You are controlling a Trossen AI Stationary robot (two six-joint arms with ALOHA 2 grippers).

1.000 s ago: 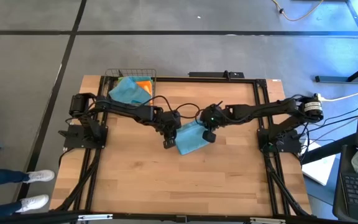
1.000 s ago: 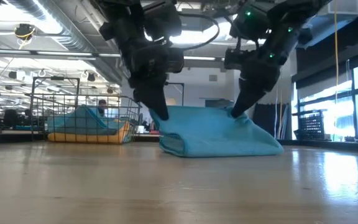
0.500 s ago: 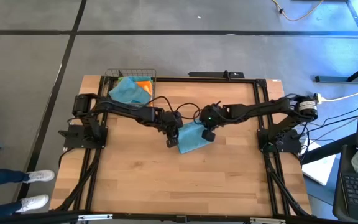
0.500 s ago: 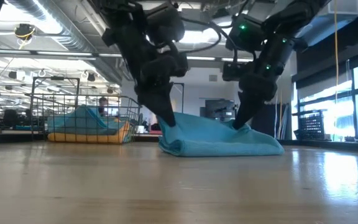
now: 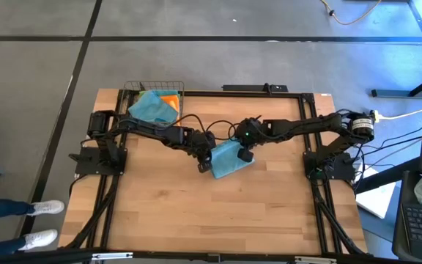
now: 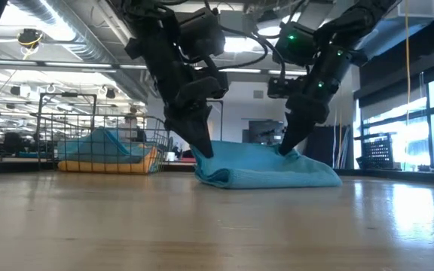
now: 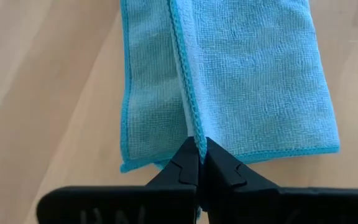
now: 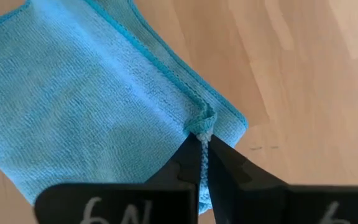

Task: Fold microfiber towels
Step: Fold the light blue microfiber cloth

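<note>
A teal towel [image 5: 226,160] lies folded on the wooden table near its middle; it also shows in the low view [image 6: 266,169]. My left gripper [image 5: 204,164] is shut on the towel's left side, and it also shows in the low view [image 6: 204,150]. My right gripper [image 5: 245,154] is shut on the towel's right side, and it also shows in the low view [image 6: 285,148]. Both stand low over the cloth. More towels, teal [image 5: 151,107] and orange [image 5: 169,99], lie in a wire basket. My left gripper pinches the stitched edge of the towel's upper layer [image 7: 195,138] between its two fingers, coming from above and slanting down. The rest of the towel lies on the table. My right gripper pinches a bunched bit of the upper layer's edge [image 8: 202,126] between its two fingers, slanting down from above. The cloth around it rests on the lower layers, which lie on the table.
A wire basket [image 5: 154,89] with towels stands at the table's far left; it also shows in the low view [image 6: 66,128]. A black bar [image 5: 266,89] lies along the far edge. Bare wood [image 5: 211,213] stretches over the near half. A person's shoes [image 5: 42,220] show on the floor at the left.
Both grippers have gone down and a little toward the table's far edge, staying shut on the towel's upper layer. The raised cloth between them has sunk, and the towel lies flatter than before.
</note>
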